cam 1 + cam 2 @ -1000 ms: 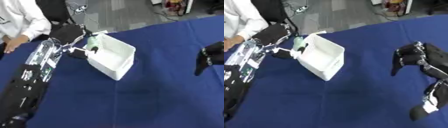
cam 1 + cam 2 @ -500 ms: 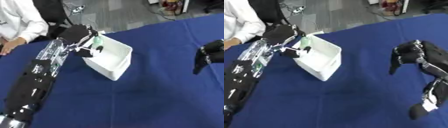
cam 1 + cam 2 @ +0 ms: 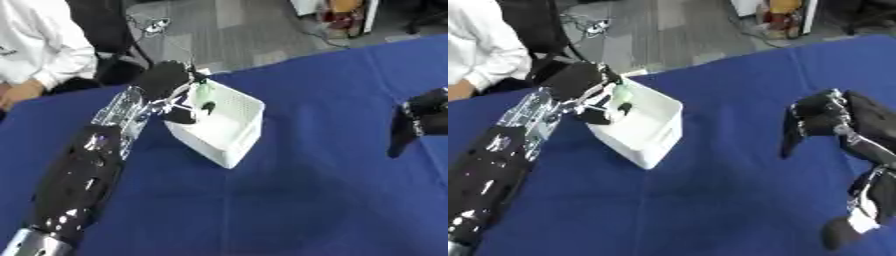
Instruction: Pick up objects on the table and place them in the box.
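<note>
Two black robot arms are showing over a desk (image 3: 306,200) covered in a deep blue cloth. Reaching in from the lower left, the left arm is stretching up to the near-left rim of a white rectangular plastic box (image 3: 229,131) with perforated walls, which is sitting tilted on the desk towards its far left part. The left hand (image 3: 166,82) is hanging right over that rim, its fingers curling down into the box's open top and pinching a small pale green object (image 3: 204,92), whose exact shape I cannot make out. That object is sitting just inside the box's mouth, against the hand's fingertips and above the box's white inner floor; whether it is touching the box wall I cannot tell. The right hand (image 3: 820,120) is hovering well apart from the box, over the right side of the desk, with its fingers bending loosely downward and holding nothing; one dark finger is pointing down towards the blue cloth. Beyond the desk's far left edge a person in a white sleeve (image 3: 52,50) is sitting, with a bare hand resting at the desk's edge, away from the box.
</note>
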Robot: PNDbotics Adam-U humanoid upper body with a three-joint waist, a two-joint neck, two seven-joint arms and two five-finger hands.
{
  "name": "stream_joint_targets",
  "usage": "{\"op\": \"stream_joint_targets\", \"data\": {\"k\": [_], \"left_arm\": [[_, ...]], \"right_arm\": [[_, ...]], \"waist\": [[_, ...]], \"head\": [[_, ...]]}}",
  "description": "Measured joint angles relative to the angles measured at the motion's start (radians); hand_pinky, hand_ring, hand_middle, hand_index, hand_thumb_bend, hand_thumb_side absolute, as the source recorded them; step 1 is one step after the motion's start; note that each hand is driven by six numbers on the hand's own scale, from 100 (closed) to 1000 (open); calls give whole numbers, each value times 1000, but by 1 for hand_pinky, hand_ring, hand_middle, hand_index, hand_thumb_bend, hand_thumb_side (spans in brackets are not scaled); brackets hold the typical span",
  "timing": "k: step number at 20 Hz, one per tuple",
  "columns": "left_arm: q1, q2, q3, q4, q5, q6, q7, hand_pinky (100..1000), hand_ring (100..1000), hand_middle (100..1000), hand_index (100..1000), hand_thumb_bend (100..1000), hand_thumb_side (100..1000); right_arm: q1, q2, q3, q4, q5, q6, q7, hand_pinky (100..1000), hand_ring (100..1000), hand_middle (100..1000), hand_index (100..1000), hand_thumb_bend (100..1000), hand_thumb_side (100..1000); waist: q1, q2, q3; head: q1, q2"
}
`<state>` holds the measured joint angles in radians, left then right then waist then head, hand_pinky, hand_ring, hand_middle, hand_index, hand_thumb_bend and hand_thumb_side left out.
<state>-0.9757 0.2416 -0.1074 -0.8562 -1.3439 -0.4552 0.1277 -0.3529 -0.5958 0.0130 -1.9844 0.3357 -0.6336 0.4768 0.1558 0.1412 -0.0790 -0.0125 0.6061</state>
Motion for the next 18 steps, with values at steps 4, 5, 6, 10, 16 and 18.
{"op": "stream_joint_targets", "data": {"k": [4,5,6,10,16,18], "left_arm": [[-9,-13,12,42,-46,-1,30,100,100,139,302,234,464],[-14,-19,18,54,-61,4,35,100,100,139,302,234,464],[-16,-25,22,66,-78,8,39,555,648,693,768,527,931],[-16,-30,34,94,-150,-1,24,1000,982,994,996,648,1000],[56,-23,73,-21,-43,-9,72,834,855,912,914,497,784],[115,-3,74,-116,90,-8,95,673,731,831,863,385,773]], "right_arm": [[-6,3,0,0,-1,0,0,100,364,417,499,855,1000],[-7,6,0,0,-1,0,0,100,364,417,499,855,1000],[-8,8,0,0,-1,1,1,100,363,417,499,856,1000],[-12,8,0,0,-5,4,4,100,363,417,499,854,1000],[-15,8,0,0,-5,4,4,100,363,417,499,858,1000],[-15,8,0,0,-3,4,4,100,364,418,499,861,1000]], "waist": [[0,3,-4],[-1,5,-7],[-1,6,-8],[-1,6,-9],[-1,6,0],[-1,6,6]], "head": [[2,-14],[4,-18],[4,-20],[4,-27],[4,-27],[3,-26]]}}
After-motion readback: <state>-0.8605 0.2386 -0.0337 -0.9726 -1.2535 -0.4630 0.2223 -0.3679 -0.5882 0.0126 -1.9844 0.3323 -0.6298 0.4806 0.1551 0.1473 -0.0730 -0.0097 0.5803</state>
